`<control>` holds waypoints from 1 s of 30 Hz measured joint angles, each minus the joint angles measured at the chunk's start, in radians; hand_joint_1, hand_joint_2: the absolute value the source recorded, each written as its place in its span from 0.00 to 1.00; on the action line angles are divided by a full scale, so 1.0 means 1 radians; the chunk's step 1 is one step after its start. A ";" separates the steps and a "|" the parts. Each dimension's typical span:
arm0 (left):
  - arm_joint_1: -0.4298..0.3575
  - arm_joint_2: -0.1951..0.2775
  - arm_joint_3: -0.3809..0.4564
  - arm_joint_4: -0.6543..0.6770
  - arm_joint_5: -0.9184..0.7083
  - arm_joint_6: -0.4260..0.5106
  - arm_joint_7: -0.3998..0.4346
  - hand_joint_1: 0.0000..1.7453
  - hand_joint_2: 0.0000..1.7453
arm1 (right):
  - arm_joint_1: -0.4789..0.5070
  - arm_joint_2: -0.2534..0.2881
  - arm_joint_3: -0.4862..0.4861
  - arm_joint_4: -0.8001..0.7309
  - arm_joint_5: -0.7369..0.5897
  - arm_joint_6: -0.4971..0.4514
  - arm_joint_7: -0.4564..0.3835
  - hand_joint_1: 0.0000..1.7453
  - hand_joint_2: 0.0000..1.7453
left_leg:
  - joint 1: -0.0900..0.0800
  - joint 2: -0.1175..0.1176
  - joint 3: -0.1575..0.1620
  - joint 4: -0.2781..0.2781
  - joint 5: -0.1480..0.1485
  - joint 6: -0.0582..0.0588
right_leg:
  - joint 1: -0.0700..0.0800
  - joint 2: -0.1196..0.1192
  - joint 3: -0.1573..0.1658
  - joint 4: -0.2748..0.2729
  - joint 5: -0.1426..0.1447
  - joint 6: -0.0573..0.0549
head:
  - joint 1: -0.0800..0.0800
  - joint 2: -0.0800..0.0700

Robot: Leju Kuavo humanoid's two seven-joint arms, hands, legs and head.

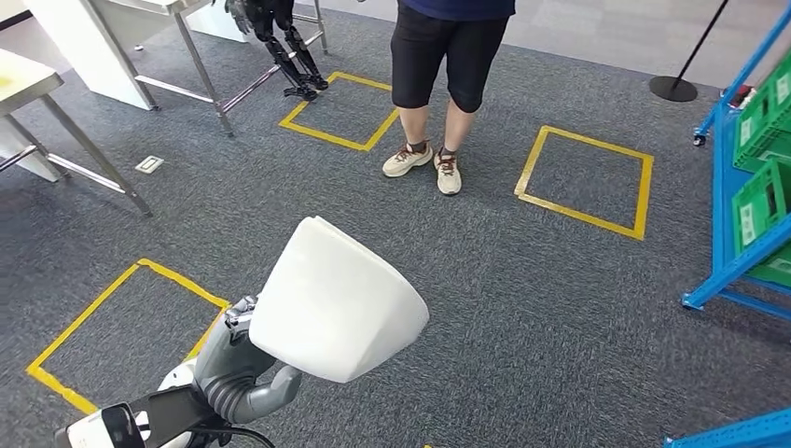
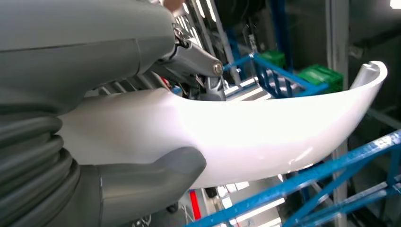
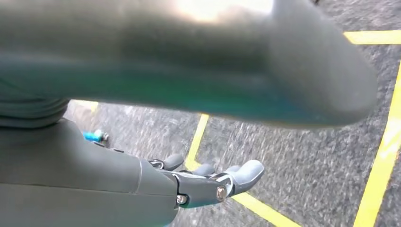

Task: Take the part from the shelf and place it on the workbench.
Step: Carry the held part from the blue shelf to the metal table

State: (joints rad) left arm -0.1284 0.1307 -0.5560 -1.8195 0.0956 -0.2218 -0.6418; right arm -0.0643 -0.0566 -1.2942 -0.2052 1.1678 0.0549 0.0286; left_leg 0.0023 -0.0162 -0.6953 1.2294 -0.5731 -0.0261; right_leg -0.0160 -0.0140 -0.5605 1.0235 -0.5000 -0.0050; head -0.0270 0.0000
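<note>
Head view: person (image 1: 448, 84) stands beyond held part (image 1: 336, 303).

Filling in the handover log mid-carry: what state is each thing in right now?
White part: off the shelf, carried above the carpet.
Left hand: grips the white part.
Right hand: holds nothing, fingers loosely extended over the floor.
Blue shelf: standing at the right, green bins on it.
Person: standing ahead on the carpet.
Steel table: nothing visibly placed on it.
</note>
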 joint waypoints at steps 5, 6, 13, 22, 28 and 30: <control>0.002 0.009 -0.003 0.002 0.000 -0.001 0.011 1.00 1.00 | -0.002 0.000 0.002 0.000 0.003 0.004 -0.003 0.00 0.00 | -0.002 0.035 0.038 -0.042 0.047 0.007 | 0.006 -0.073 0.007 0.001 -0.006 -0.001 | -0.001 0.000; 0.001 0.009 -0.004 0.002 0.000 -0.001 0.012 1.00 1.00 | -0.003 0.000 0.003 0.000 0.003 0.004 -0.003 0.00 0.00 | -0.006 0.059 0.076 -0.111 0.071 0.013 | 0.009 -0.084 0.011 0.001 -0.009 0.002 | -0.001 0.000; -0.006 0.011 -0.010 0.001 -0.002 -0.019 0.036 1.00 1.00 | -0.014 0.003 0.004 0.000 0.004 0.004 0.002 0.00 0.00 | -0.007 0.034 0.121 -0.213 0.105 0.055 | 0.005 -0.059 0.011 0.044 -0.050 0.041 | 0.004 0.000; -0.039 0.013 -0.032 0.020 0.008 -0.051 0.061 1.00 1.00 | -0.007 0.006 0.004 0.000 0.000 0.009 0.011 0.00 0.00 | 0.001 -0.092 0.111 -0.195 0.108 0.045 | -0.011 0.068 -0.022 0.049 -0.006 0.054 | 0.018 0.000; -0.051 0.014 -0.043 0.018 0.008 -0.046 0.075 1.00 1.00 | -0.009 0.010 0.004 0.000 0.000 0.004 0.008 0.00 0.00 | 0.002 -0.083 0.076 -0.162 0.088 0.008 | -0.010 0.031 -0.006 -0.001 0.008 0.013 | 0.014 0.000; -0.055 0.015 -0.045 0.016 0.006 -0.044 0.077 1.00 1.00 | -0.006 0.010 0.004 0.000 0.000 0.003 0.008 0.00 0.00 | 0.001 -0.017 0.023 -0.045 0.020 0.003 | -0.006 0.002 -0.006 -0.003 0.007 0.004 | 0.005 0.000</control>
State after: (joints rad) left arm -0.1832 0.1454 -0.6015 -1.8035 0.1021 -0.2661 -0.5653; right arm -0.0701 -0.0462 -1.2901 -0.2052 1.1682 0.0579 0.0362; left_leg 0.0036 -0.0332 -0.6720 1.1839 -0.5526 -0.0231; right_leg -0.0223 -0.0119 -0.5662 1.0205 -0.4930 -0.0011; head -0.0219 0.0000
